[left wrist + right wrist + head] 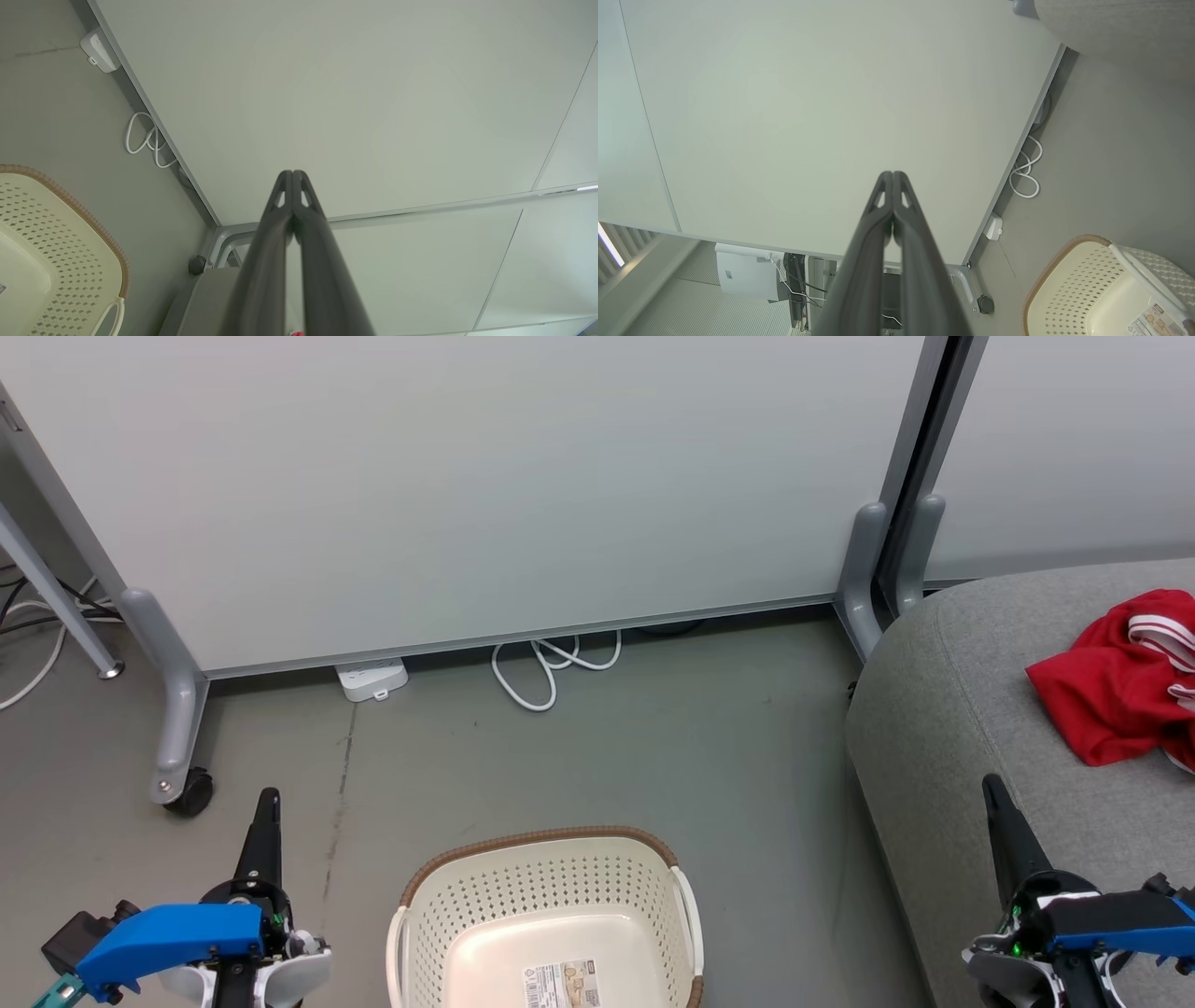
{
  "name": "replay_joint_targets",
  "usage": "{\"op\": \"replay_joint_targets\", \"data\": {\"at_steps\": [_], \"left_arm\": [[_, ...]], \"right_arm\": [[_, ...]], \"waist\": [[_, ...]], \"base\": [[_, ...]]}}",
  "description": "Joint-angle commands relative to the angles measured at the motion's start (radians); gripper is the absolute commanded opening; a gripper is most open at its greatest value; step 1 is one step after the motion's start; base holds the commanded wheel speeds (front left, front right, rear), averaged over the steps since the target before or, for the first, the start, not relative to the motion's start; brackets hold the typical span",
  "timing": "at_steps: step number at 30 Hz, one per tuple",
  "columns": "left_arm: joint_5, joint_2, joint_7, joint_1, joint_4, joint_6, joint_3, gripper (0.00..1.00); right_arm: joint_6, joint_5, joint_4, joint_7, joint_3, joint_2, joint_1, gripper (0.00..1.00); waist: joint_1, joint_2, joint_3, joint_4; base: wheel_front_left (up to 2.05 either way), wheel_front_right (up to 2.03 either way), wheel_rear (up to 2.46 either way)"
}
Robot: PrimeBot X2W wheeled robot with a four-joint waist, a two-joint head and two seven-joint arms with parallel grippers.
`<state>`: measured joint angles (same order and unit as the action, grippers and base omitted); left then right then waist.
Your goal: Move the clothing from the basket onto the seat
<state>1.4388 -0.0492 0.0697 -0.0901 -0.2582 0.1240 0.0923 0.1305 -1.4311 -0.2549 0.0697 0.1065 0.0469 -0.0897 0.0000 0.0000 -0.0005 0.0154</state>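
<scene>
Head view: soft red clothing with white striped trim (1111, 686) lay on the large light-grey fabric seat (952, 709); the cream perforated plastic basket (541, 887) looked empty where visible. My left tool (269, 798) and right tool (991, 789) were pressed together, empty. I judged the move done.

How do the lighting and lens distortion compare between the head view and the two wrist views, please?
Head view: soft, even light, a faint shadow beside the seat, a mild sheen inside the basket. Left wrist view: wide-angle bending curves the lower edge of the partition; the fingers of the left gripper soften toward the lens. Right wrist view: a blown-out bright strip at the lower left.
</scene>
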Motion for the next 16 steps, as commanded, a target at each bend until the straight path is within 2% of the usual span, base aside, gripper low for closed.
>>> {"op": "replay_joint_targets", "data": {"at_steps": [1, 16], "left_arm": [[0.019, -0.002, 0.009, -0.019, 0.007, 0.008, 0.009, 0.00], [0.128, -0.002, 0.035, -0.022, 0.013, 0.011, 0.019, 0.00]], "right_arm": [[0.000, -0.024, 0.007, 0.009, 0.003, 0.005, -0.017, 0.00], [0.001, -0.135, 0.011, 0.035, 0.007, 0.006, -0.022, 0.00]], "waist": [[0.0000, 0.0000, 0.000, -0.001], [0.0000, 0.0000, 0.002, -0.010]], "base": [[0.00, 0.00, 0.00], [0.00, 0.00, 0.00]]}}
